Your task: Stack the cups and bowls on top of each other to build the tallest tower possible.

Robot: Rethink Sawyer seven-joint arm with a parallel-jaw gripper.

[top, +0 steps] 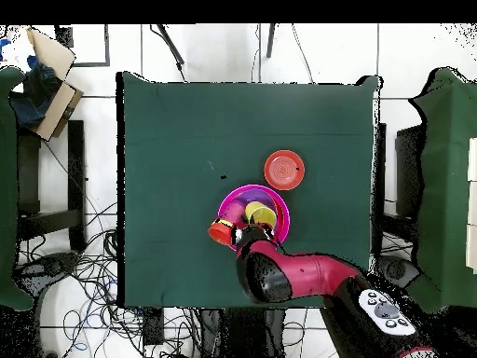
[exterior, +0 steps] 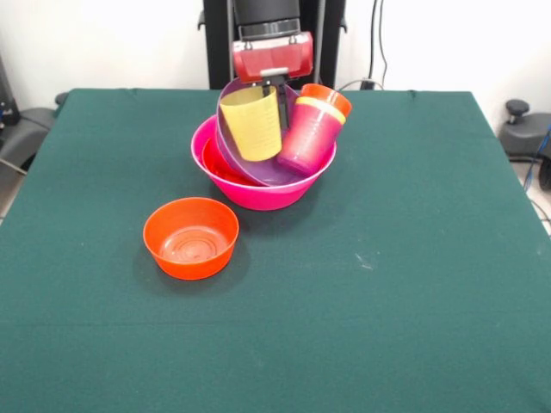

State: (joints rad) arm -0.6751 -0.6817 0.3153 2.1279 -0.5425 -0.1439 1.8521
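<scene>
Item: tower [exterior: 263, 159], in progress. Base is the big pink bowl [exterior: 258, 196]; inside it leans the purple bowl [exterior: 250, 168], tilted well off level. A yellow cup [exterior: 251, 123] stands roughly upright in the purple bowl with its mouth facing up. A nested bundle of cups [exterior: 314, 129], magenta outermost with yellow and orange rims showing, leans on the pink rim beside the yellow cup, on the robot's left.

Item: hand [exterior: 280, 103]. Sits directly above the pile, a dark finger reaching down beside the yellow cup. It is closed; whether it has hold of anything cannot be told from either view.

Item: small orange bowl [exterior: 191, 237]. Stands alone and upright on the bench [exterior: 413, 284], well apart from the hand, just beyond the pink bowl on the side away from the robot.

Risks, as judged:
1. The tilted purple bowl could slide or flip if nudged from above.
2. The yellow cup could tip out over the rim.
3. The leaning bundle of cups could topple off the pink rim onto the bench.

Room: the pile stands toward the robot's edge of the bench; wide open green cloth lies on all other sides of the hand, with only the 1 orange bowl in it.
</scene>
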